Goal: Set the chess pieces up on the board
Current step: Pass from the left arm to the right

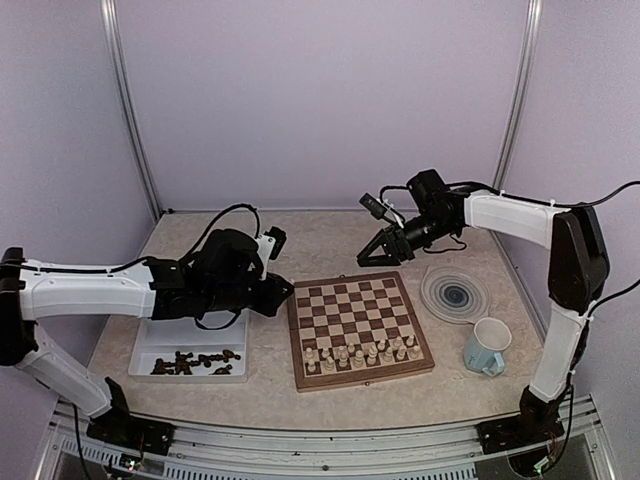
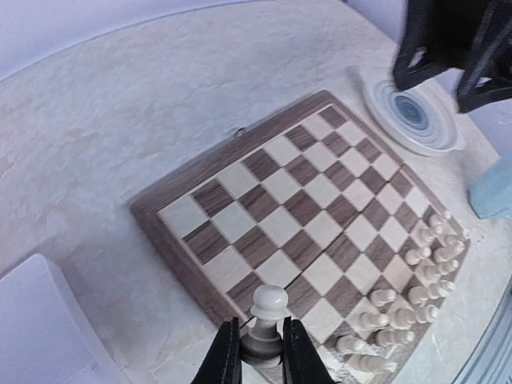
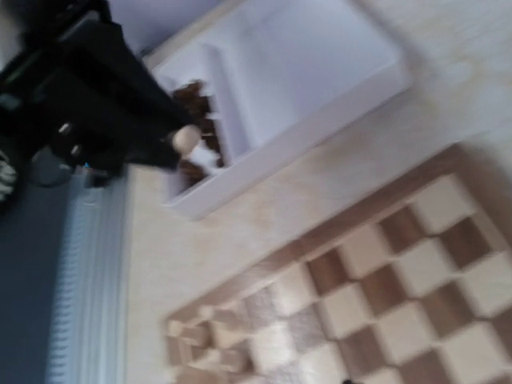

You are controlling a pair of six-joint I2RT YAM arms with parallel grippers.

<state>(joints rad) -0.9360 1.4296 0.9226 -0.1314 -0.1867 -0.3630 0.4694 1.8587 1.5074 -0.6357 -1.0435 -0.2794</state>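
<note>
Left claw [image 2: 260,356] clenched on one cream pawn [image 2: 269,308], pinched at its base between the fingertips, head up, over the left border of the board [image 1: 350,300]. Right claw [image 1: 378,255] released, fingers spread, nothing in them, above the board's far edge. Counts: one board; cream pieces [image 1: 362,352] in two rows along its near side, number unreadable; dark pieces [image 1: 195,362] heaped in one white tray [image 1: 165,340], left.

Board [image 2: 304,208] of grained wood (dark and cream checks, satin sheen), pale chess pieces [image 1: 362,352] smooth turned wood, tray [image 1: 160,340] white matt plastic, surface [image 1: 330,240] mottled beige, matt.
</note>
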